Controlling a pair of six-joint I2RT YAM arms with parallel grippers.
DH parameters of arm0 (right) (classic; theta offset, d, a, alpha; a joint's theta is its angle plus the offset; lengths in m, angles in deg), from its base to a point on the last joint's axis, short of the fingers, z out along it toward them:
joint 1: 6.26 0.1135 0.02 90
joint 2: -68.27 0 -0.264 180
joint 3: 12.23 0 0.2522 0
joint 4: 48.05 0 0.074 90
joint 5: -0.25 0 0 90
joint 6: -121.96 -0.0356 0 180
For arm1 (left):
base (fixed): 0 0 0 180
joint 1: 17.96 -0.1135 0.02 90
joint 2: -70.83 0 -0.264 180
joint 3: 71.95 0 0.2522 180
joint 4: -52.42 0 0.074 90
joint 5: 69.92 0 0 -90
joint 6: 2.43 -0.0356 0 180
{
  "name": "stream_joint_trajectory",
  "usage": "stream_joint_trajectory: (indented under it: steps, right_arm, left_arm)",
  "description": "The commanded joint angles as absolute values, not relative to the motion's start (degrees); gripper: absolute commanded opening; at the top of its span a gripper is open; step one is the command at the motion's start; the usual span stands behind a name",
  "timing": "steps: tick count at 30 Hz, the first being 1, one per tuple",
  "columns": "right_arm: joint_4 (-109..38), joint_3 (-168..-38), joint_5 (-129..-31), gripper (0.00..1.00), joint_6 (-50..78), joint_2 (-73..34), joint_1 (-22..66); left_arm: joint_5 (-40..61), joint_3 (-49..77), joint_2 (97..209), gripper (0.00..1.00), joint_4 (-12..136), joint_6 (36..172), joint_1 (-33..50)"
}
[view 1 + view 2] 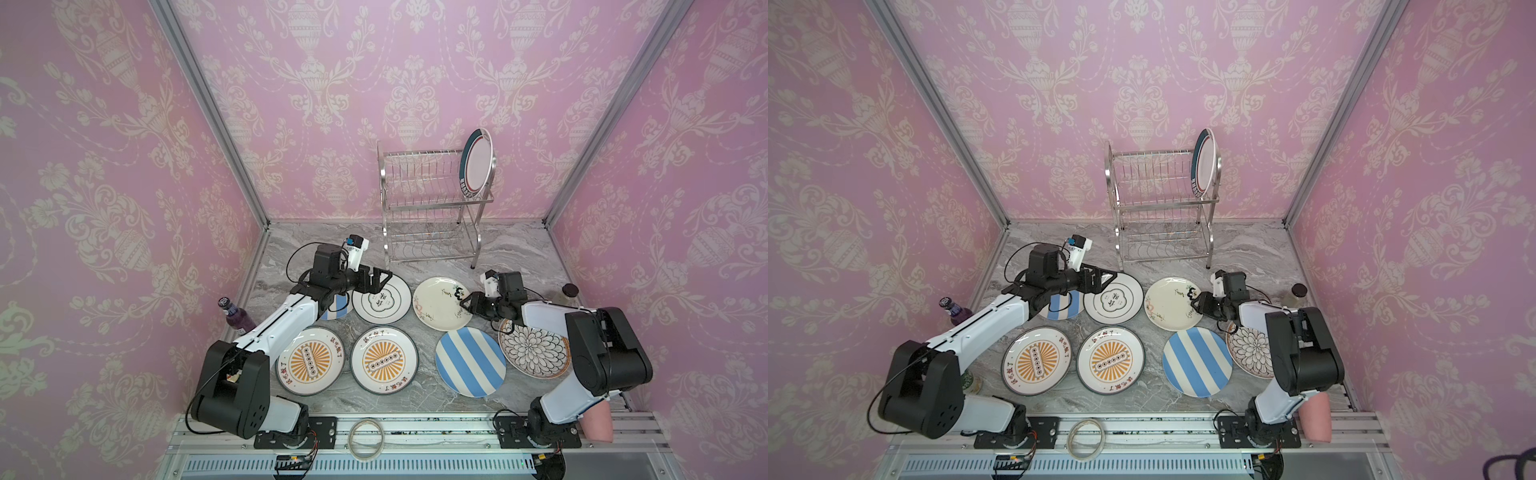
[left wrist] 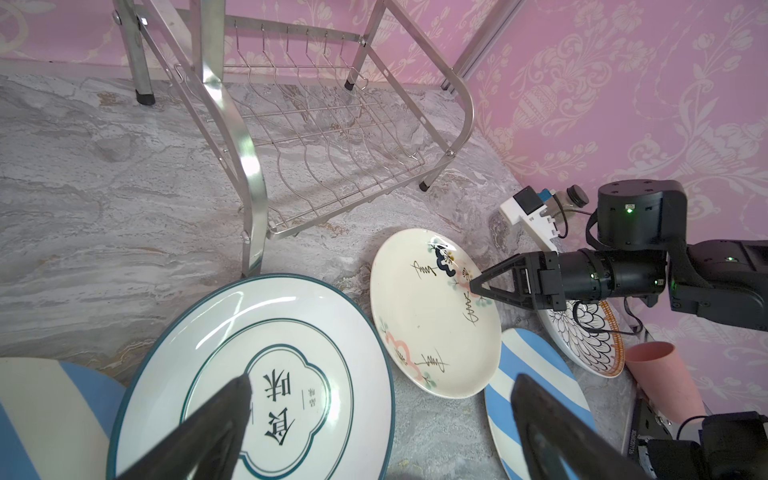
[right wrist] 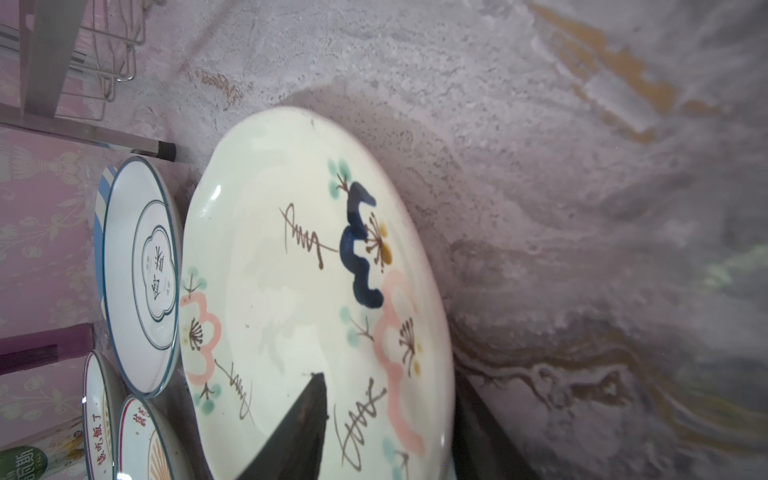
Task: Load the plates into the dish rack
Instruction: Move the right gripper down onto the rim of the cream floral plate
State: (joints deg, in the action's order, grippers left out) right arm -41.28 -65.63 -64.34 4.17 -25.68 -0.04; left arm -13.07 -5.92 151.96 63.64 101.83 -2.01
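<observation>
Marble tabletop (image 1: 519,257): grey-veined, closed in by pink damask wallpaper (image 1: 374,62).
Dish rack (image 1: 432,204): two wire tiers, standing at the back of the tabletop by the wall.
Teal-rimmed plate (image 1: 477,164): upright on edge in the rack's upper tier, at its right end.
Cream plate (image 1: 438,303): on the tabletop just in front of the rack's right feet.
Right gripper (image 1: 463,302): at the cream plate's rim on the right-hand side, with one finger over the plate's face and the other below the rim. I cannot tell whether they press it.
Outlined white plate (image 1: 382,301): in front of the rack's left feet, beside the cream plate.
Left gripper (image 1: 382,277): jaws spread wide over the outlined white plate's rack-side edge, holding nothing.
Small striped plate (image 1: 337,309): left of the outlined plate, partly covered by the left arm.
Orange sunburst plates (image 1: 311,360): a pair side by side, further from the rack than the outlined plate.
Large striped plate (image 1: 471,361): further from the rack than the cream plate.
Petal plate (image 1: 534,349): right of the large striped plate, partly under the right arm.
Purple bottle (image 1: 235,316): far left of the rack, by the wall.
Dark-lidded jar (image 1: 570,291): right of the rack, by the wall.
</observation>
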Motion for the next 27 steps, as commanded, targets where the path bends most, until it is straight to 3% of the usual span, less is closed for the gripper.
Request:
stream_joint_trajectory:
  steps: [1,27]
  right_arm:
    - [-42.1,-63.0,-64.0,0.47,1.2,-28.5,-0.1]
    - [-44.0,-62.6,-66.0,0.17,-1.2,-28.5,0.0]
  left_arm:
    - [-14.1,-5.7,152.3,0.99,63.7,101.0,-1.7]
    - [-12.8,-5.2,151.4,0.99,66.0,99.2,-1.8]
